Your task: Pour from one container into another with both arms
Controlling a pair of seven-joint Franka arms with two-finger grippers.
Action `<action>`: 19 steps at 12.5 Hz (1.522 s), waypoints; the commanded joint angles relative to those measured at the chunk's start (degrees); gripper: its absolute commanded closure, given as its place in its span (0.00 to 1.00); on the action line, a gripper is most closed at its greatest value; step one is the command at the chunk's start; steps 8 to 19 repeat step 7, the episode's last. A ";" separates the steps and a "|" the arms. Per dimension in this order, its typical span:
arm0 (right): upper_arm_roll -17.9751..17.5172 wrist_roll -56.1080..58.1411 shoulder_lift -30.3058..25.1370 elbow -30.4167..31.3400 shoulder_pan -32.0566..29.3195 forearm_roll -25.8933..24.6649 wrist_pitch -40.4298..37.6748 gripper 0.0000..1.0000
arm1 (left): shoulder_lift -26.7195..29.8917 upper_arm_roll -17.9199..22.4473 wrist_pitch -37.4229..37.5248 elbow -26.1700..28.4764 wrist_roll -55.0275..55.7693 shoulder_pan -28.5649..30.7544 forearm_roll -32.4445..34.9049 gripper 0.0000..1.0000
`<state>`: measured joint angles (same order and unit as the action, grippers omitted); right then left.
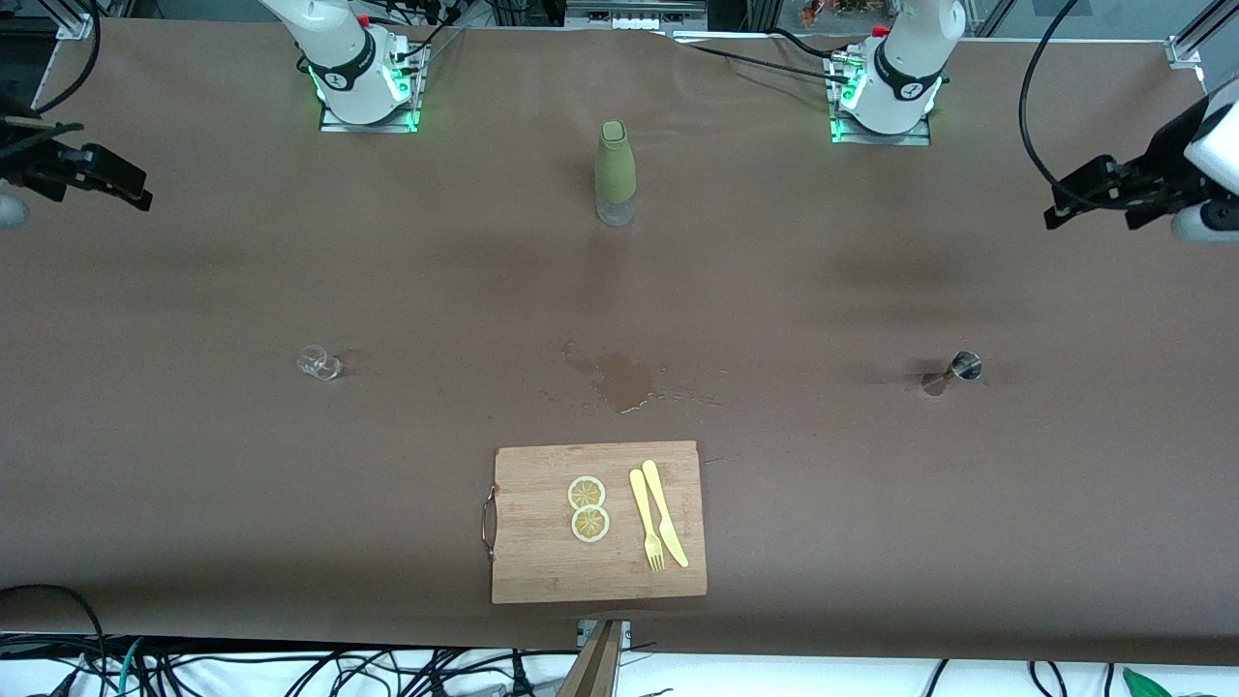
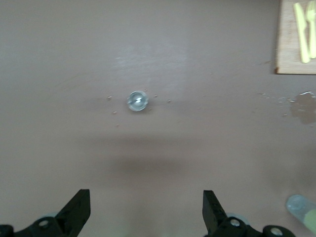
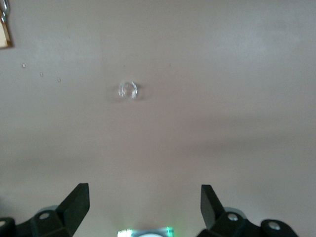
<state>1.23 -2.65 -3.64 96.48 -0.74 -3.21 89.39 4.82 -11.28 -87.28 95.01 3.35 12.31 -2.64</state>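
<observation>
We are listing the scene across the front view, from the right arm's end to the left arm's.

1. Right gripper (image 1: 97,179): we are seeing it hanging high over the table's edge at the right arm's end, fingers (image 3: 74,202) standing wide apart, holding nothing.
2. Glass cup (image 1: 317,363): it is sitting on the brown table (image 1: 194,484), toward the right arm's end, well apart from everything else; it is showing in the right wrist view too (image 3: 128,90).
3. Cutting board (image 1: 598,521): it is lying at the middle, near the front camera, carrying two lemon slices (image 1: 588,508) and, beside them, a yellow knife and fork (image 1: 658,513).
4. Wet stain (image 1: 619,379): it is spreading on the table just farther from the camera than the board.
5. Olive-green bottle (image 1: 616,172): it is standing upright between the two bases.
6. Steel jigger (image 1: 953,372): it is resting toward the left arm's end, level with the cup; the left wrist view is looking down into its mouth (image 2: 137,100).
7. Left gripper (image 1: 1089,198): it is hanging high over the left arm's end, fingers (image 2: 76,207) spread apart, empty.
</observation>
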 commanded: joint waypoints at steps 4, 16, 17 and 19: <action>5.45 -0.52 1.18 -1.03 4.08 2.59 1.75 0.00 | 2.39 0.55 0.27 2.55 0.70 -0.01 2.99 0.00; 5.36 -0.61 1.35 -1.12 4.08 2.42 1.93 0.00 | 2.38 0.65 -1.05 3.34 0.61 0.08 3.25 0.00; 5.36 -0.61 1.35 -1.12 4.08 2.42 1.93 0.00 | 2.38 0.65 -1.05 3.34 0.61 0.08 3.25 0.00; 5.36 -0.61 1.35 -1.12 4.08 2.42 1.93 0.00 | 2.38 0.65 -1.05 3.34 0.61 0.08 3.25 0.00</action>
